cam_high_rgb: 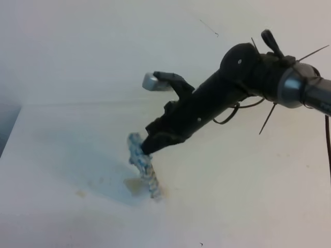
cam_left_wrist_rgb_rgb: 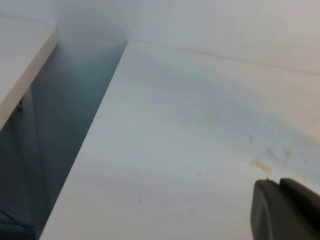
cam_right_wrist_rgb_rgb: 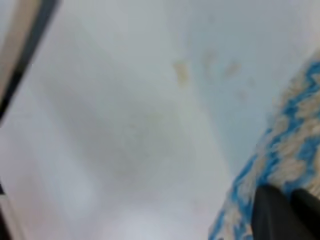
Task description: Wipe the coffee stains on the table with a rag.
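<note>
My right gripper point(cam_high_rgb: 148, 146) reaches across the middle of the white table point(cam_high_rgb: 248, 196) and is shut on the top of the blue, white and yellowish zigzag rag point(cam_high_rgb: 142, 160). The rag hangs down, and its lower end touches the table beside a tan coffee stain point(cam_high_rgb: 135, 186). In the right wrist view the rag point(cam_right_wrist_rgb_rgb: 285, 165) fills the lower right, above my dark right gripper point(cam_right_wrist_rgb_rgb: 290, 200). Faint tan marks point(cam_right_wrist_rgb_rgb: 181, 72) lie beyond it. My left gripper point(cam_left_wrist_rgb_rgb: 282, 210) shows only as dark fingers pressed together at the lower right, empty, above the table point(cam_left_wrist_rgb_rgb: 175, 150).
A small tan speck point(cam_high_rgb: 80, 194) lies left of the stain. The table's left edge point(cam_high_rgb: 11, 129) drops into a dark gap point(cam_left_wrist_rgb_rgb: 75, 125), with another white surface point(cam_left_wrist_rgb_rgb: 20, 60) beyond it. A pale wall stands behind the table.
</note>
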Action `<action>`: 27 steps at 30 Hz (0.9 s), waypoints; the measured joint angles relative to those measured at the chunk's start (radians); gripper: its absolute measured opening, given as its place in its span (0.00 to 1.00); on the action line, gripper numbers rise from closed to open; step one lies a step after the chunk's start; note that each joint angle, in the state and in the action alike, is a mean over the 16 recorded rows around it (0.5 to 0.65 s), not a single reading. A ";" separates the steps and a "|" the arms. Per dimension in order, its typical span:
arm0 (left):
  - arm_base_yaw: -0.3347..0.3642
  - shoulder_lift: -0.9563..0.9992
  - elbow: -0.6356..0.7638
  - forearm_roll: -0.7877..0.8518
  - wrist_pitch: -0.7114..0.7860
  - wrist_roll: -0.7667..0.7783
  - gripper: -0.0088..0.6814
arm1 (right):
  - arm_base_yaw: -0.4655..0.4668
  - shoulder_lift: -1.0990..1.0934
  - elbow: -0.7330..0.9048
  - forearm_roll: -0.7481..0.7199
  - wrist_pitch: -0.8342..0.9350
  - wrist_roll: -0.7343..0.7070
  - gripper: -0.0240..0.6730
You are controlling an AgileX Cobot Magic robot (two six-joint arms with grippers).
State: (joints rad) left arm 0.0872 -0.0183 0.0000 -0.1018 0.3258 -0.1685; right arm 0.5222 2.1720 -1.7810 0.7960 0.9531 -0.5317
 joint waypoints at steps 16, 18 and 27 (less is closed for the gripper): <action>0.000 0.002 0.003 0.000 0.000 0.002 0.01 | 0.039 0.042 -0.141 0.343 0.002 -0.179 0.05; 0.000 0.000 0.003 0.000 0.000 0.002 0.01 | 0.043 0.066 -0.141 0.339 -0.005 -0.187 0.05; 0.000 0.000 0.003 0.000 0.000 0.002 0.01 | 0.038 0.194 -0.142 0.190 0.033 -0.106 0.05</action>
State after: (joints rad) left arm 0.0872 -0.0183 0.0027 -0.1018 0.3258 -0.1666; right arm 0.5601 2.3659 -1.9232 0.9865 0.9865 -0.6375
